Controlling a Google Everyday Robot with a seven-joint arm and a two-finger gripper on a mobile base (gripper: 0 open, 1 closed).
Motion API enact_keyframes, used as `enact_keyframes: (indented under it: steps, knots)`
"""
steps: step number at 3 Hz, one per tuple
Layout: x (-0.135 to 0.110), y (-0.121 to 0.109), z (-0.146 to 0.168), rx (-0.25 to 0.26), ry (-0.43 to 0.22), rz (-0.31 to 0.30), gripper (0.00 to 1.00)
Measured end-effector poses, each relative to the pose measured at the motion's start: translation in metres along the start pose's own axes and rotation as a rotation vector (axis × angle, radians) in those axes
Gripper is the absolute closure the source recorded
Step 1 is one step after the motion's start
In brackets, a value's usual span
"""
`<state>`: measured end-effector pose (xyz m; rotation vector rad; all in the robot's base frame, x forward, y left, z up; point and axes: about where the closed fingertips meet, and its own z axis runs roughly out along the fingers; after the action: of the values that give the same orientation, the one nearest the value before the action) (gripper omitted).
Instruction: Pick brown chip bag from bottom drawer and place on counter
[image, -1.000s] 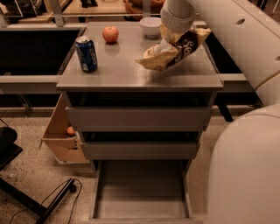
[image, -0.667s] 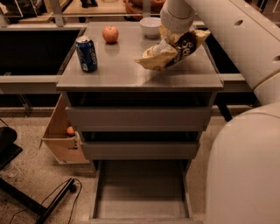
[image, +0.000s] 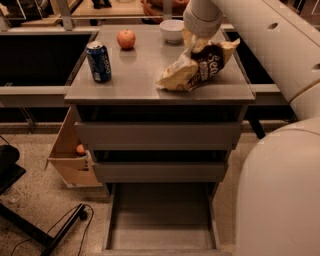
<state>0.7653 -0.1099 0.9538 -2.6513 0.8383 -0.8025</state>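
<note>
**Bag on counter, right front**

My gripper (image: 196, 42) is over the counter's (image: 135, 75) right rear, pressed into the raised top of the brown chip bag (image: 197, 65). My grip is opening, no longer clamped. The bag tilts, its lower end resting on the counter near the front edge and its upper corner near the right edge.

A bare stretch lies between the bag and the blue soda can (image: 98, 61).

Counted:
- one can
- one apple (image: 126, 38)
- one white bowl (image: 171, 30)
- one bag
- three drawers

The bottom drawer (image: 160, 220) is pulled out.
</note>
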Motion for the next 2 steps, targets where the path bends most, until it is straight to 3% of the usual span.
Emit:
enact_keyframes:
  steps: [1, 2]
  knots:
    - [-0.0001, 0.0, 0.0002, 0.0, 0.0, 0.0, 0.05]
    - [-0.0001, -0.0001, 0.0003, 0.0, -0.001, 0.0, 0.0]
